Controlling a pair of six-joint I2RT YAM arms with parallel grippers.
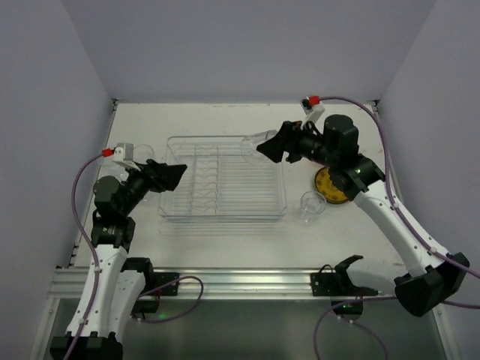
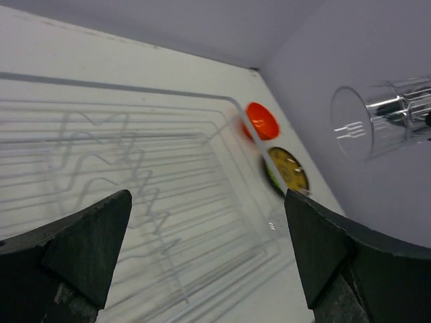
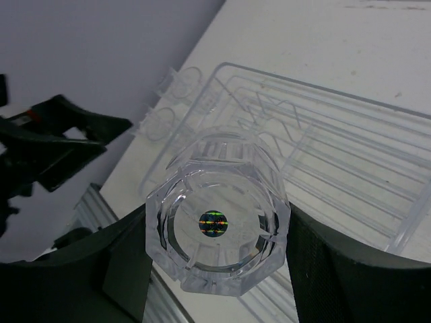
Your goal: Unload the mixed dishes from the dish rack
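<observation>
Clear glass, held cup: lies on its side between the two fingers of the right claw, with its base toward the wrist camera and its mouth pointing away to the left
Held cup, place: in the air over the far right corner of the dish rack, touching neither the rack nor the tabletop
Right claw: closed part-way; both fingers press on opposite sides of the held cup, and it holds nothing else
Left claw: spread wide with nothing between its fingers; it hovers at the left end of the dish rack, over the left wall, pointing right along the rack
Dish rack: clear plastic tray with ribbed slots and raised walls, flat on the middle of the tabletop, long side running left to right
Standing cup: clear glass, upright on the tabletop just right of the rack's near right corner, apart from the rack wall
Olive plate: yellow pattern facing up, on the tabletop right of the rack, just beyond the standing cup, partly covered by the right arm in the top view
Orange bowl: on the tabletop just outside the rack's right wall, on the far side of the olive plate; seen only in the left wrist view
Round clear shapes at the rack's left end: cannot tell whether they are cups or part of the rack
</observation>
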